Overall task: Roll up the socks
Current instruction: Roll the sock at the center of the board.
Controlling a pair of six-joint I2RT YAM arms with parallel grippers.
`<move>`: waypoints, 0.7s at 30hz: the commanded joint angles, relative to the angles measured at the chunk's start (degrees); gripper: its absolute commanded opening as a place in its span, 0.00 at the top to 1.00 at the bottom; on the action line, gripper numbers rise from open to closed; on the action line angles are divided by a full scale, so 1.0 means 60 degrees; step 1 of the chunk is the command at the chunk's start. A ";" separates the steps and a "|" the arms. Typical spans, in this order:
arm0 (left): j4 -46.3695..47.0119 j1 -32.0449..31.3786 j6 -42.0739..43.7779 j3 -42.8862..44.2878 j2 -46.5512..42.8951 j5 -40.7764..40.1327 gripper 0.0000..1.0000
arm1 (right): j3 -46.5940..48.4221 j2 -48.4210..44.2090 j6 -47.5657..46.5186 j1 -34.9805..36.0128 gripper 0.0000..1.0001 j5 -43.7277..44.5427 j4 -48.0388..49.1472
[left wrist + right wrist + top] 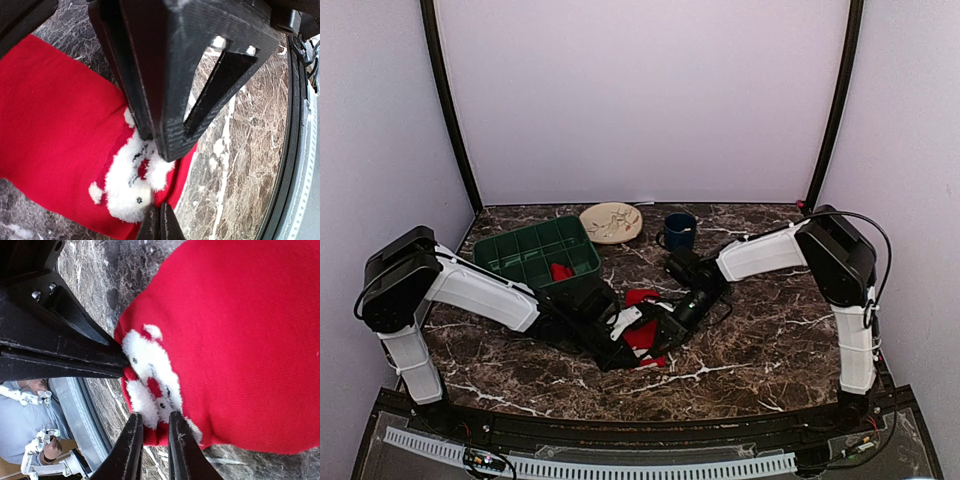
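Observation:
A bright red sock [642, 335] with a fluffy white figure [125, 187] on it lies on the marble table between both arms. My left gripper [160, 212] is shut, its tips pinching the sock's edge beside the white fluff; the right wrist view shows it [122, 369] meeting the fabric. My right gripper [152, 417] is open, with jaws a little apart and the sock's red hem and white fluff loosely between them. In the left wrist view it [170, 75] looms over the sock. A small red bundle [560, 270] sits in the green bin.
A green compartment bin [525, 250] stands at the back left. A beige plate [611, 222] and a dark blue mug [678, 230] are behind the arms. The table's front edge with a white rail [305, 165] runs close to the sock.

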 commanded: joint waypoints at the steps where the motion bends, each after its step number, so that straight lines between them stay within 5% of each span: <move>1: -0.1053 0.0072 -0.0086 -0.0366 0.0414 0.0002 1.00 | -0.0362 -0.0411 0.0287 -0.0145 0.81 0.0135 0.0559; 21: -0.2030 0.0423 0.0100 0.0508 0.1249 0.0922 1.00 | -0.3547 -0.2998 0.2081 -0.0577 0.80 0.2162 0.4106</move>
